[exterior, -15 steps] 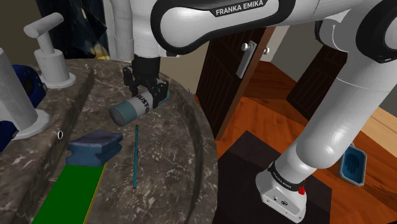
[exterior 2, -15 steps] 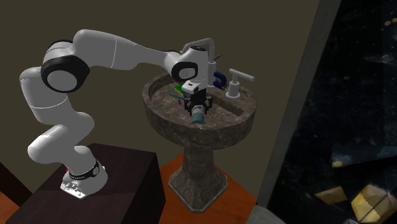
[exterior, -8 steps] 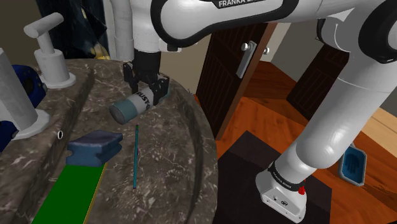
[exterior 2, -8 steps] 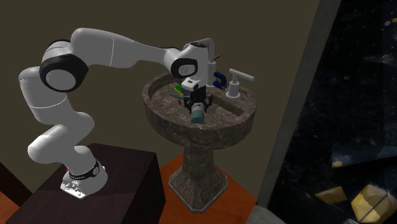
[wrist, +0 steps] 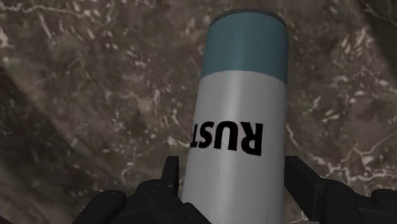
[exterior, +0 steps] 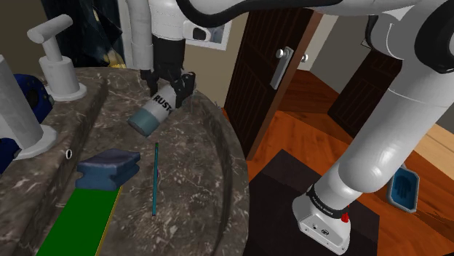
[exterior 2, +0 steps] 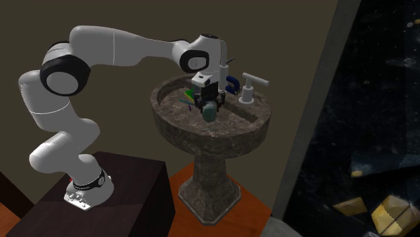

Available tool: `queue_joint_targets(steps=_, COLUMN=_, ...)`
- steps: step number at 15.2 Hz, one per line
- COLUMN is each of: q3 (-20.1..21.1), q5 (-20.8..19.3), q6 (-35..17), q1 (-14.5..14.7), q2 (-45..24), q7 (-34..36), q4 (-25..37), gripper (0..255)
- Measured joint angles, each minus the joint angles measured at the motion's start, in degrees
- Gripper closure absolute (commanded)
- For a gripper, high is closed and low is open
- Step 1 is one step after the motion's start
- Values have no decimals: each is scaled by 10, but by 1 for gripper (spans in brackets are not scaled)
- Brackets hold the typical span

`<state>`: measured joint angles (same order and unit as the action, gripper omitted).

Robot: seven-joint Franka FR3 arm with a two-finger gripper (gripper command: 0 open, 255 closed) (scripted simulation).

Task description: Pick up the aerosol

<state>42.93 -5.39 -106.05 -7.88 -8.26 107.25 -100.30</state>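
Shoulder view first: the pincer (exterior: 169, 90) is clamped on the aerosol (exterior: 153, 113), a white can with a teal cap end and "RUST" in black letters. The can hangs tilted, cap end lowest, over the dark marbled sink (exterior: 196, 182). Can't tell if the cap touches the stone. Nearer the camera on the marble there's a blue lump (exterior: 108, 166) at the end of a green strip (exterior: 78, 218), with a thin teal stick (exterior: 155, 178) just beside them. A white tap handle (exterior: 54, 57) stands at the back. Past the sink are brown doors (exterior: 265, 69) and an orange wood floor (exterior: 309, 127).

Second exterior view: it's a pedestal sink (exterior 2: 210, 138), and the can sits in the pincer above the near side of the bowl. The arm's stand (exterior 2: 134, 195) is the dark box to that view's left.

Wrist view: both black fingers (wrist: 168, 184) press the can's white sides, teal end pointing away, marble behind it.
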Motion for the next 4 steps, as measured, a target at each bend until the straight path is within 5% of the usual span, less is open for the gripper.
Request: queue_joint_targets(steps=4, q3=1, q5=4, q6=28, q1=-1, q2=4, q7=-3, q4=25, gripper=255)
